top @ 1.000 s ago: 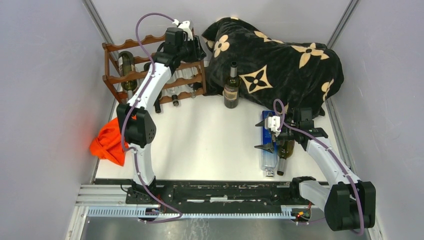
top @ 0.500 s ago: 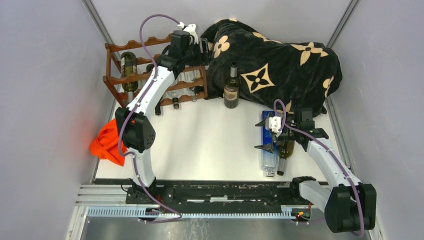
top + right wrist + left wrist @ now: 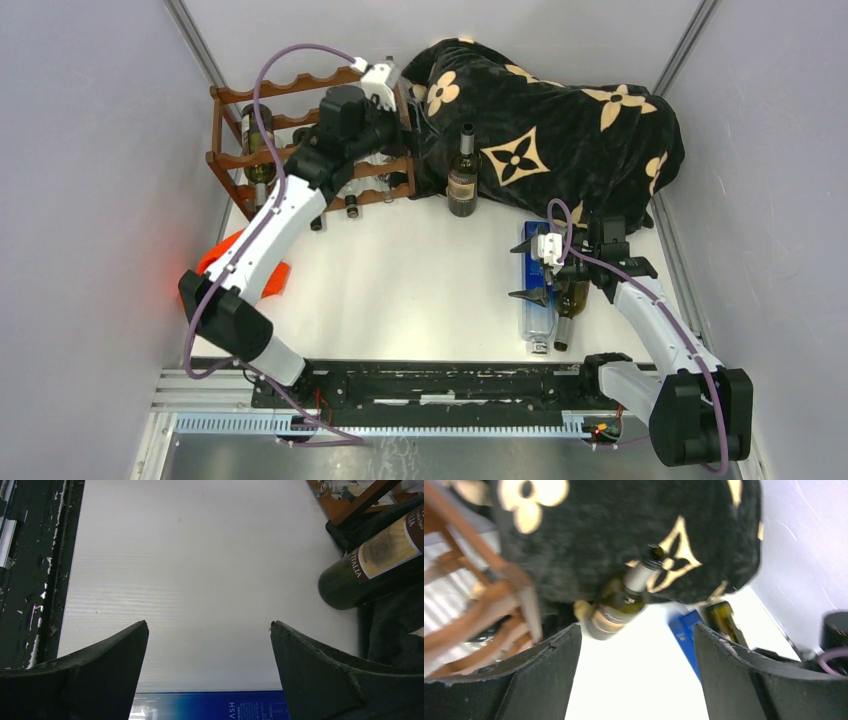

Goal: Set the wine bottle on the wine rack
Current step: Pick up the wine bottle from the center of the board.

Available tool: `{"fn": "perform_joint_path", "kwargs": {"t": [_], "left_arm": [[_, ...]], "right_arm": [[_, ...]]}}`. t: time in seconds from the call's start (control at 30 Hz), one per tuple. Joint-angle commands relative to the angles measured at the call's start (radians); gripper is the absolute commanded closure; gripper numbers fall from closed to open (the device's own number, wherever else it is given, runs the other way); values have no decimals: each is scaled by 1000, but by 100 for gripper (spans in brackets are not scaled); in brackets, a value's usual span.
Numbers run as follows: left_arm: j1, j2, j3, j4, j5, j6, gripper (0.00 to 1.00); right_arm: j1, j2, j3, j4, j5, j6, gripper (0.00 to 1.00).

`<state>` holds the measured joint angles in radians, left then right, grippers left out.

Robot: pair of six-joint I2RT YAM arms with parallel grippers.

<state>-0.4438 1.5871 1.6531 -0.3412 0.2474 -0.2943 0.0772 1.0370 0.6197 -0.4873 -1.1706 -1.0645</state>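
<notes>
My left pincer [image 3: 633, 630], wider open than before, is empty beside the wine rack [image 3: 232, 158]; my elbow [image 3: 225, 305] has swung toward the worktop's [image 3: 400, 290] near-left corner. My right pincer [image 3: 209, 624] stays open. My forearm [image 3: 270, 220] partly hides the racked bottles [image 3: 257, 138].

The wine rack [image 3: 225, 157] is set far left on the surface [image 3: 400, 290], a blanket [image 3: 560, 120] beside it, a wine bottle [image 3: 463, 180] stood before that.

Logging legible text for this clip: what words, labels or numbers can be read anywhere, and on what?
"ITALIA", its start cut off: cream label of the green wine bottle, right wrist view.
"ASH", upside down and cut off by the frame edge: blue box, right wrist view.
Finer print on that same label: too small to read.
Labels of the bottles in the wine rack: too small to read.
</notes>
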Motion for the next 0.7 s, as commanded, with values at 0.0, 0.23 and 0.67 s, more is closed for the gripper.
{"fn": "perform_joint_path", "kwargs": {"t": [0.0,0.23,0.67], "left_arm": [[-131,-59,-105,147,-65,55,10],[-217,70,-43,175,-321,270,0],[-218,400,256,156,-316,272,29]], "right_arm": [[-3,-2,16,10,-34,-17,2],[-4,5,8,20,-32,-15,2],[-7,13,1,28,-15,-17,2]]}}
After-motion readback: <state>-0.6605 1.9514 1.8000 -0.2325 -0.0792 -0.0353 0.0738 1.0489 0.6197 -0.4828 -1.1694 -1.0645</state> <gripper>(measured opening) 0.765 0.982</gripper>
